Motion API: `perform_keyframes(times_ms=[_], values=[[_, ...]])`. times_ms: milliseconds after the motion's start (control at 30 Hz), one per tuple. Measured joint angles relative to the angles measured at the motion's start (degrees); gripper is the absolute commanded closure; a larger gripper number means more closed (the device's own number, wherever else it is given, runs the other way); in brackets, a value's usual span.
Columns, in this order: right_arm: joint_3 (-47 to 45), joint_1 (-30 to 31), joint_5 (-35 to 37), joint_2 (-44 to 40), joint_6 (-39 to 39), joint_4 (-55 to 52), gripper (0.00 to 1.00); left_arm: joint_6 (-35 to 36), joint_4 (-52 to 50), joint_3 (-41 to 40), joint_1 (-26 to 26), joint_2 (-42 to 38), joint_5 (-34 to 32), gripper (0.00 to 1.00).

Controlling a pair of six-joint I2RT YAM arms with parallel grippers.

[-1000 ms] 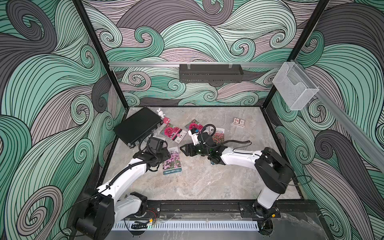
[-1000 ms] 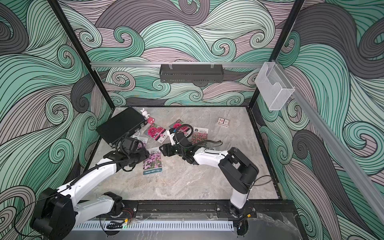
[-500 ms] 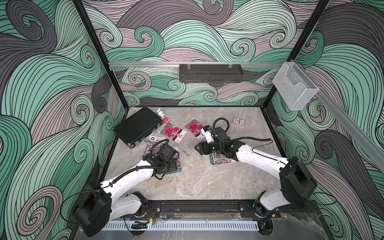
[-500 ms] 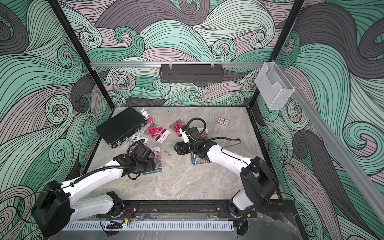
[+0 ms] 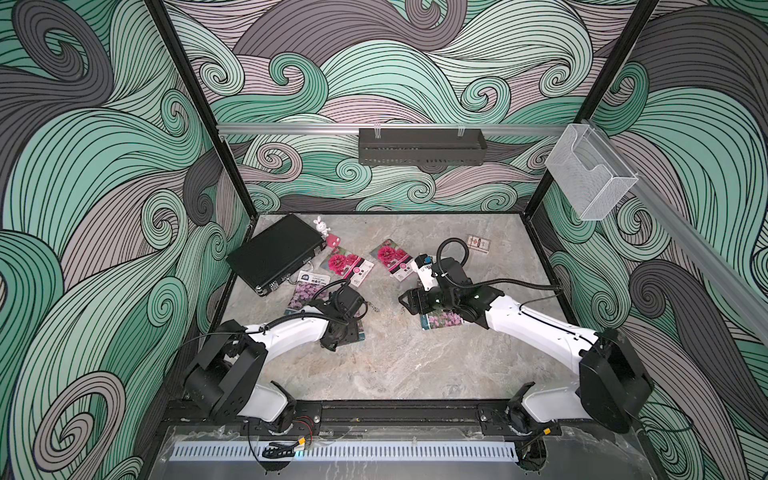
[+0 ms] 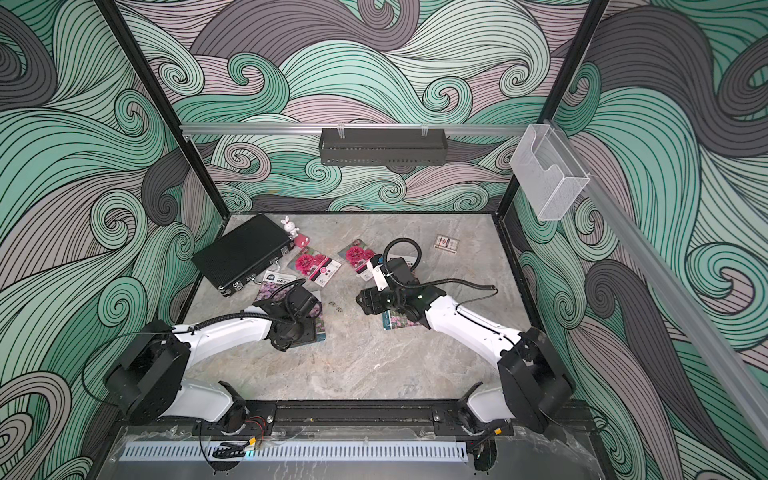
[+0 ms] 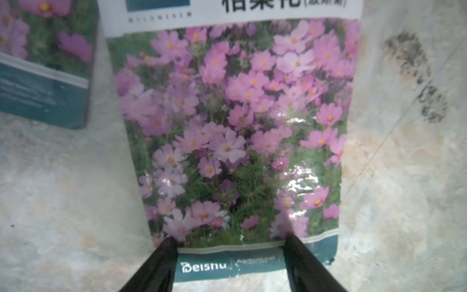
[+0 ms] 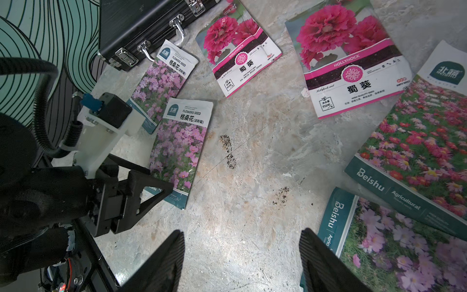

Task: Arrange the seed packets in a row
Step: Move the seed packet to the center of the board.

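Glossy flat seed packets, six, lie unaligned on the grey marbled tabletop (image 5: 415, 365): two magenta-bloom packets (image 5: 347, 266) in plain sight mid-table, the red-pink field packet (image 8: 424, 141) almost wholly hidden behind the right arm in both top views, one purple-pink packet (image 5: 442, 321) half covered by that arm, another purple-pink packet (image 7: 235, 131) mostly beneath the left arm. Left gripper (image 7: 228, 239), low, jaws apart astride that packet's teal bottom band; right gripper (image 8: 242, 230), jaws apart over bare stone. Ribbed black case (image 5: 276, 251) sits just beside the sixth packet (image 8: 161, 83); red-and-white card box (image 5: 478, 244) well apart.
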Motion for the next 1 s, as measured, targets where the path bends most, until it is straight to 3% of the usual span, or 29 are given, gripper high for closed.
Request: perform_keyframes(times_ms=[300, 700, 1000], values=[[-0.33, -0.68, -0.02, -0.96, -1.11, -0.17, 0.27, 3.41, 0.39, 3.37, 0.72, 3.87, -0.79, 0.32], [-2.19, -1.31, -0.09, -2.49, -1.42, 0.04, 0.26, 10.84, -0.74, 8.76, 6.54, 6.78, -1.68, 0.32], [-2.14, -1.64, -1.68, -1.95, -1.57, 1.62, 0.27, 13.79, -1.42, 12.76, 6.88, 8.04, -4.17, 0.33]])
